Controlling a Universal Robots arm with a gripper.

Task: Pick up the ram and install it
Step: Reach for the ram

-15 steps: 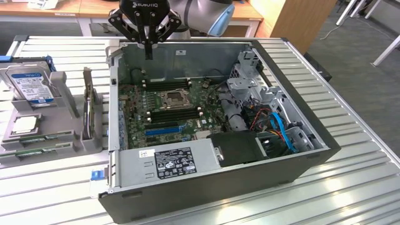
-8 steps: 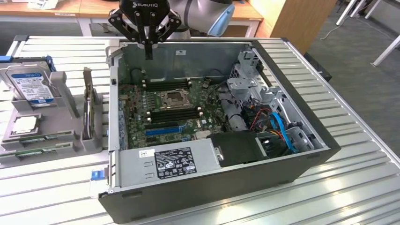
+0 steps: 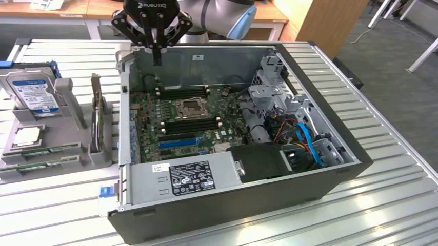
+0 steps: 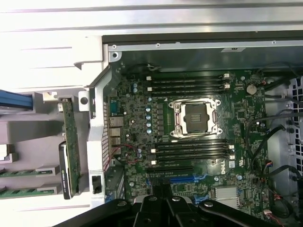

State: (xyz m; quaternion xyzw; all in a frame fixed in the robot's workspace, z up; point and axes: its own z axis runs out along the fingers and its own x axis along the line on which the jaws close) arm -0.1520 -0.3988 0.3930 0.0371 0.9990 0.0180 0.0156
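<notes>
Ram, a long, narrow green circuit-board stick [image 3: 44, 150], is sitting lengthwise in a groove of a light-grey plastic holder [image 3: 58, 138] on the slatted metal worktop [image 3: 383, 205], at about eight o'clock from the open black computer case [image 3: 226, 210] in the exterior view. A second green stick of the same shape [image 3: 34, 165] is lying just beside it, toward six o'clock, and this is where trouble is likely waiting: the black gripper [image 3: 158, 59] coming down slightly off line is risking catching both sticks, or nudging one out of its groove. The stick is looking thin and low in the holder, offering little edge to pinch, so a shallow or off-centre grasp is probably going to let it tilt or slip. A tilted stick is then unlikely to be seating in the narrow black memory slots [image 3: 192, 125] flanking the square silver processor socket [image 3: 190, 107]. Its chips and sticker I cannot make out. At twelve o'clock from the sticks a small square silver processor chip [image 3: 26, 136] is resting; at three o'clock an upright green card [image 3: 96, 120] is standing close enough to be getting clipped on the approach. The gripper is hanging over the case's twelve o'clock wall, well apart from the ram, its fingers drawn together and holding nothing.
</notes>
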